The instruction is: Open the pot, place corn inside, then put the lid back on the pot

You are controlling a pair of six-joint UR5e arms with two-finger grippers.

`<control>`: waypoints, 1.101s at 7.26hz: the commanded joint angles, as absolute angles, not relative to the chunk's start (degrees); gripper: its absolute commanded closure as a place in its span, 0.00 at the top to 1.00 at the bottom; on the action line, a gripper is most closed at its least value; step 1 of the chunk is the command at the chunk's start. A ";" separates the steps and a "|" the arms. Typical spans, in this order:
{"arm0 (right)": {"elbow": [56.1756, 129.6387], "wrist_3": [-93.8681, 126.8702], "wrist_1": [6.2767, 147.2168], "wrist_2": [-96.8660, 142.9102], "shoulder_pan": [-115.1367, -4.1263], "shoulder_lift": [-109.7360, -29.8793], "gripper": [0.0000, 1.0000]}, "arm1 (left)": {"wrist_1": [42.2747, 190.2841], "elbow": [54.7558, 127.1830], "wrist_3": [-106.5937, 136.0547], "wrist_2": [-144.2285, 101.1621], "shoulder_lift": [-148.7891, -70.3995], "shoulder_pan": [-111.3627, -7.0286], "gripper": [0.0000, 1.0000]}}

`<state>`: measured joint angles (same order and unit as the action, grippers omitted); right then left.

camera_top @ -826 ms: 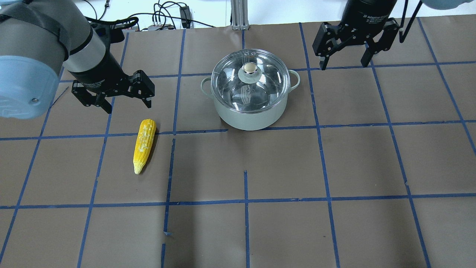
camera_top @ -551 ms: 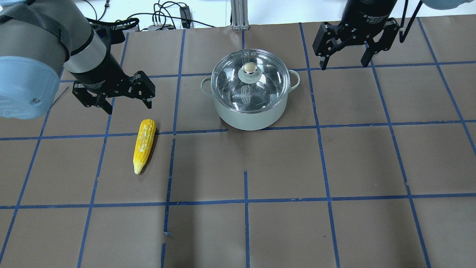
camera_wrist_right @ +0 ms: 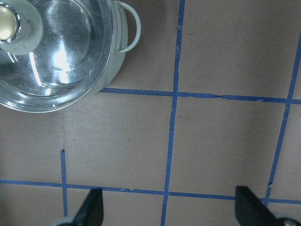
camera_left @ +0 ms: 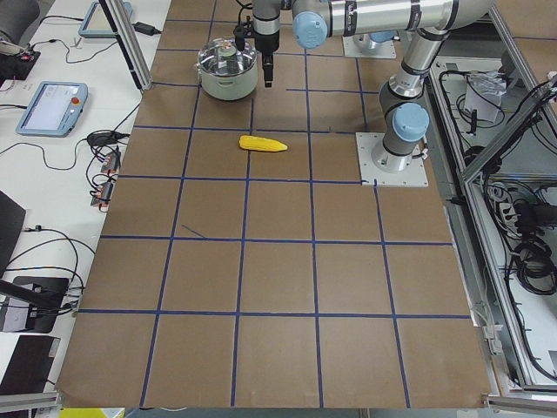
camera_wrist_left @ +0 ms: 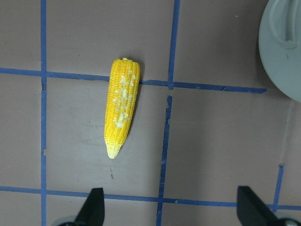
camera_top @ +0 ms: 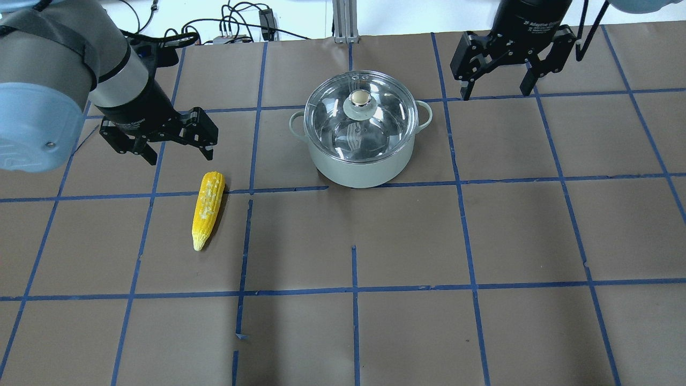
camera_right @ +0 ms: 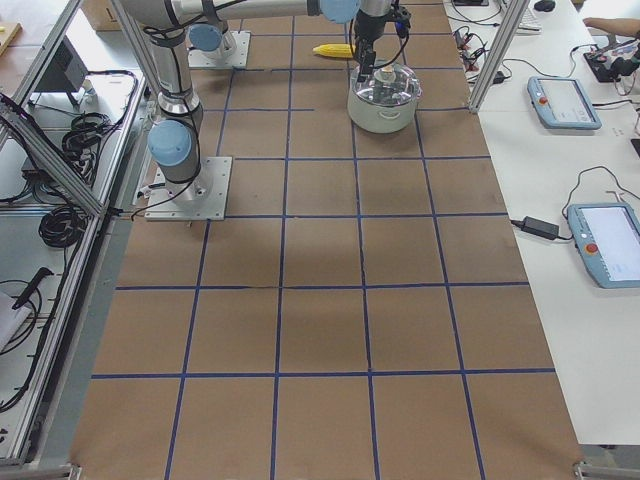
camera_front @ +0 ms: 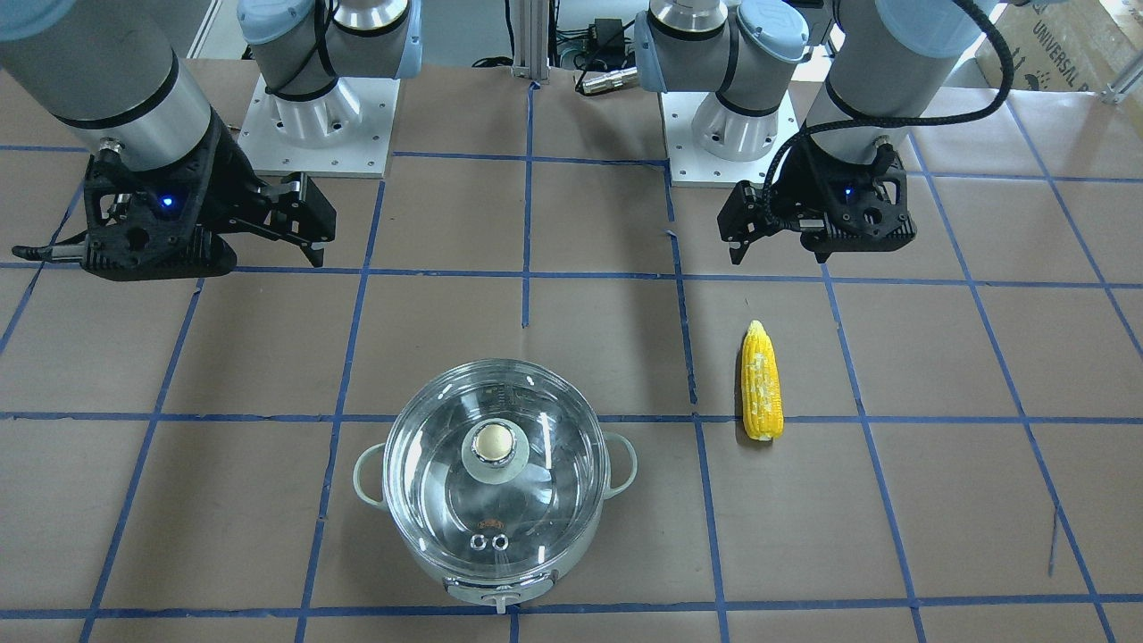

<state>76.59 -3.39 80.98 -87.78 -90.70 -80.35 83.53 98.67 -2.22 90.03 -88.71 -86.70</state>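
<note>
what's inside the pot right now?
Through the glass lid only the bare, shiny bottom of the pot shows, with reflections. The corn lies outside, on the table. The knob hides a small central patch.

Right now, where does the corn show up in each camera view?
Front-facing: corn, centre right.
Overhead: corn, centre left.
Exterior left: corn, upper middle.
Exterior right: corn, top middle.
Left wrist: corn, centre left.
Right wrist: not in it.
Landmark: the pot shows in every view.
</note>
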 commanded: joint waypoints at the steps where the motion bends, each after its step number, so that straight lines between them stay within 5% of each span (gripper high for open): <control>1: 76.12 -3.60 81.12 -87.71 -90.79 -80.33 1.00 | 78.70 101.93 -8.33 89.74 -90.95 -83.26 1.00; 5: 76.21 -3.17 82.26 -84.58 -90.26 -78.07 1.00 | 41.67 121.08 -22.74 89.83 -98.67 -80.87 1.00; 8: 68.24 5.69 89.30 -87.43 -98.24 -66.31 1.00 | 39.64 121.99 -26.61 90.08 -102.30 -79.89 0.90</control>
<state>72.00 2.59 87.89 -85.34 -95.21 -71.25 40.66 121.47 -24.58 89.76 -101.08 -80.11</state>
